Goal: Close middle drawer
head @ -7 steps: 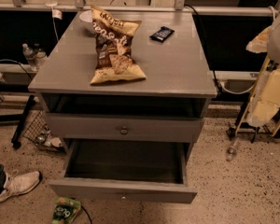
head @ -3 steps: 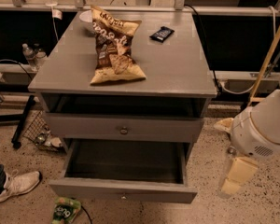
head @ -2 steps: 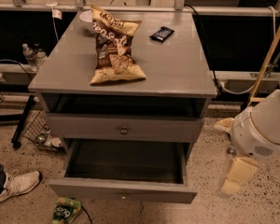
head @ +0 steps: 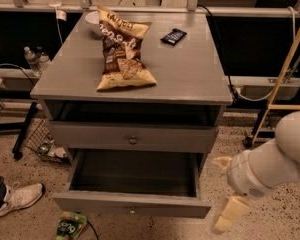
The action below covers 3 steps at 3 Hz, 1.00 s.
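Observation:
The middle drawer [head: 132, 175] is pulled out at the bottom of the grey cabinet, showing its dark box interior. Its shallow flat front panel [head: 90, 202] faces me, with a tiny central knob [head: 132, 211]. Above it sits a taller shut drawer front with a round metal knob [head: 133, 140]. My gripper [head: 224, 188] is at the lower right, just right of the open drawer's front corner and apart from it. Its cream fingers [head: 229, 213] are spread and hold nothing. The white arm [head: 275, 159] reaches in from the right edge.
On the cabinet top [head: 190, 74] lie a chip bag [head: 121, 51], a white bowl [head: 92, 20] and a dark snack bar [head: 173, 36]. A green bag [head: 70, 226] and a white shoe [head: 17, 199] lie on the speckled floor at the left. A ladder [head: 285, 74] stands at the right.
My arm has come down from the upper right, and the gripper has moved lower and left, closer to the open drawer's right front corner. The drawer has not moved.

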Each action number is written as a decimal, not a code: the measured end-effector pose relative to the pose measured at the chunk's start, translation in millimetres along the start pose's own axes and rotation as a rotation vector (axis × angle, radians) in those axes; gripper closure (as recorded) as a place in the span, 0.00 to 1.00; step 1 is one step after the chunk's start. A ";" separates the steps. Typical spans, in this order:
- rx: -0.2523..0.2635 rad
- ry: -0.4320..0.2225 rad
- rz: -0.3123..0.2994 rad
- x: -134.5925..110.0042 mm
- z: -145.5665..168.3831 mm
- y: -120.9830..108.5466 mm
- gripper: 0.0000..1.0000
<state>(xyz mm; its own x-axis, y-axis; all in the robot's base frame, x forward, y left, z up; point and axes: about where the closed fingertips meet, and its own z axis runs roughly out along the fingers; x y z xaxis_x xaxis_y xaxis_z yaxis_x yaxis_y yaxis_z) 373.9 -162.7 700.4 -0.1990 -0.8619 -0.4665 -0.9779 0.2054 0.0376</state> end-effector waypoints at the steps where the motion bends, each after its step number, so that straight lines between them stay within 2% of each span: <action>1: -0.056 -0.067 -0.002 6.2 63.4 10.7 0.00; 2: -0.107 -0.126 -0.014 3.8 117.3 20.0 0.00; 3: -0.217 -0.217 -0.011 -2.9 176.2 27.1 0.00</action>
<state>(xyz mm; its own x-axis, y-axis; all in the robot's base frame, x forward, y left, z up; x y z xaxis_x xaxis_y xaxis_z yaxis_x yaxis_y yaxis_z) 359.1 -73.0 547.1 -0.1928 -0.7392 -0.6452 -0.9754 0.0727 0.2082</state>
